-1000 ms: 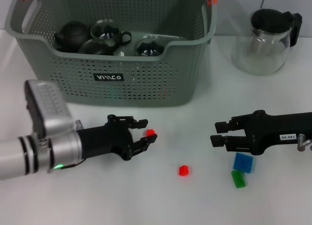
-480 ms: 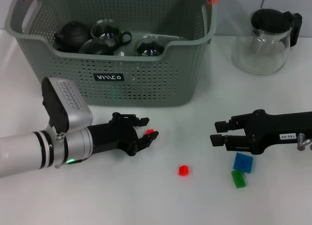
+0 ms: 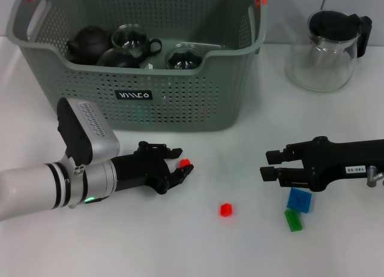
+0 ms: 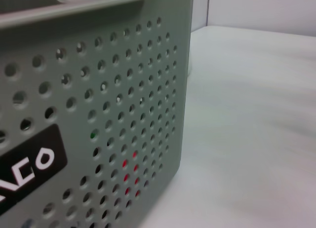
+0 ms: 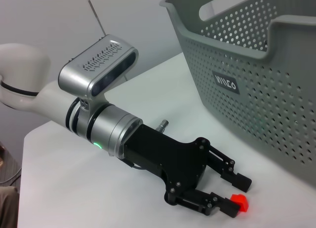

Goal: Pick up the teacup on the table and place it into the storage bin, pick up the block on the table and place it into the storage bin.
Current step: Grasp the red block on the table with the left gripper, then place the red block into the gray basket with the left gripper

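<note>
A small red block (image 3: 185,163) lies on the white table (image 3: 180,241) just in front of the storage bin (image 3: 180,109). My left gripper (image 3: 181,162) is low over the table and open, one finger on each side of this block. The right wrist view shows the same block (image 5: 239,204) at the tip of the lower finger, with the left gripper (image 5: 238,194) spread. Glass teacups (image 3: 131,37) and a dark teapot (image 3: 88,40) lie inside the bin; no teacup shows on the table. My right gripper (image 3: 267,163) hovers open at the right, holding nothing.
A second red block (image 3: 225,209) lies mid-table. A blue block (image 3: 299,200) and a green block (image 3: 293,220) sit under the right arm. A glass pitcher (image 3: 327,49) stands at the back right. The left wrist view shows the bin's wall (image 4: 98,114).
My left arm has moved down toward the table and turned at the wrist, its fingers staying around the red block. The block and the right arm have not moved.
</note>
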`<state>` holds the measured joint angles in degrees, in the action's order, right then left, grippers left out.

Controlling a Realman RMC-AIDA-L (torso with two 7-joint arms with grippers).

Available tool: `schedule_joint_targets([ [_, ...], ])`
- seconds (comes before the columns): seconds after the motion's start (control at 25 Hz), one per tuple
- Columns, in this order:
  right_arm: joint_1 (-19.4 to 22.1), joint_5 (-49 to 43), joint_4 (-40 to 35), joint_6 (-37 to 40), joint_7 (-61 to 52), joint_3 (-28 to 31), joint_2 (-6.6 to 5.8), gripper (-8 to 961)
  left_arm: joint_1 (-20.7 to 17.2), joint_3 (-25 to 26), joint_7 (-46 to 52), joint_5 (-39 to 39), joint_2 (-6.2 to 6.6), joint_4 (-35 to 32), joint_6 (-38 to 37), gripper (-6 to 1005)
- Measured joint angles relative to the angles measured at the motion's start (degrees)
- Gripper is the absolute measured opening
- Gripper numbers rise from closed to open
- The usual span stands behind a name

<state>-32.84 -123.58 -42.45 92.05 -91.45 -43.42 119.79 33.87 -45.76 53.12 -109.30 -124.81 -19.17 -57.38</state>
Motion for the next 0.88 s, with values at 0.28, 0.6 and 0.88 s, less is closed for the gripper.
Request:
schedule_joint_targets([
  [0.28,0.06,0.0,0.0,0.01,0.02,0.24,0.0,463,0.86,-0.52,0.54,-0.34,0.17,1.2,0.21,282],
  [0.6,0.09,0.0,0.0,0.19,-0.01,0.27,-0.11,463,-0.73,-0.11,3.83,-0.09,0.55,-2.27,-6.79,177],
  [0.88,0.26,0.01,0.0,0.26,-0.04,0.36,-0.18,463,-7.71,12.43,21.11,4.61,1.65,-24.7,-35.8,154],
])
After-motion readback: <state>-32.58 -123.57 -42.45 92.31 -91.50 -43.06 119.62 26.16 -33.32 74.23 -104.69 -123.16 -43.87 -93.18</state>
